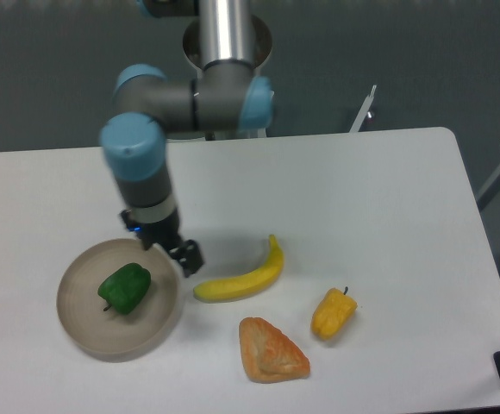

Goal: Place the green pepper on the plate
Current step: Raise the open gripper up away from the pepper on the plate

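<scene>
The green pepper (125, 288) lies on its own inside the beige plate (86, 328) at the left front of the table. My gripper (181, 255) hangs just beyond the plate's right rim, up and to the right of the pepper, between the plate and the banana. Nothing is between its fingers, which stand apart.
A banana (243, 277) lies right of the gripper. A pastry-like orange piece (270, 351) and a yellow pepper (333, 314) sit nearer the front edge. The arm's base column (227, 34) rises at the table's back.
</scene>
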`<state>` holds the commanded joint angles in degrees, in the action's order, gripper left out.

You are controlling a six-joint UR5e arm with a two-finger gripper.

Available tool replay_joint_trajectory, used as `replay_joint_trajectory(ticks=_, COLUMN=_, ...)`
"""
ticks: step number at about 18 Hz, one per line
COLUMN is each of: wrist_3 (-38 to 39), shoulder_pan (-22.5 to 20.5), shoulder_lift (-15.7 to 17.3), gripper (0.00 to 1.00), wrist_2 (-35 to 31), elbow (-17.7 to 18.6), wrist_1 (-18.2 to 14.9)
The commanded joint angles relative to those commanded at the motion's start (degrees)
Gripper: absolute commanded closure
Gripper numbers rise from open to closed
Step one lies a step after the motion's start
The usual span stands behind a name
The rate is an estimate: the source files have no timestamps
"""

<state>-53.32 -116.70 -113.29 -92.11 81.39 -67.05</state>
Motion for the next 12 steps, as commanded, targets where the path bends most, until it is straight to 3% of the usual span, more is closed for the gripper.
replay_joint_trajectory(ticks=5, wrist_3=-9.0, shoulder_pan=-5.5, shoulder_lift=0.9, gripper=0.00, wrist_2=-0.5, elbow=-0.7, wrist_1=-0.4)
replay_joint_trajectory(ticks=9, wrist_3=-12.3, shoulder_pan=-6.4, shoulder_lift=0.4, gripper=0.00, wrist_2=-5.8, elbow=-1.6, wrist_1=-0.4)
replay_joint_trajectory(ticks=12, wrist_3=-12.4, shoulder_pan=-7.0, shoulder_lift=0.4, gripper=0.00, wrist_2=-5.4, elbow=-1.7, wrist_1=-0.4)
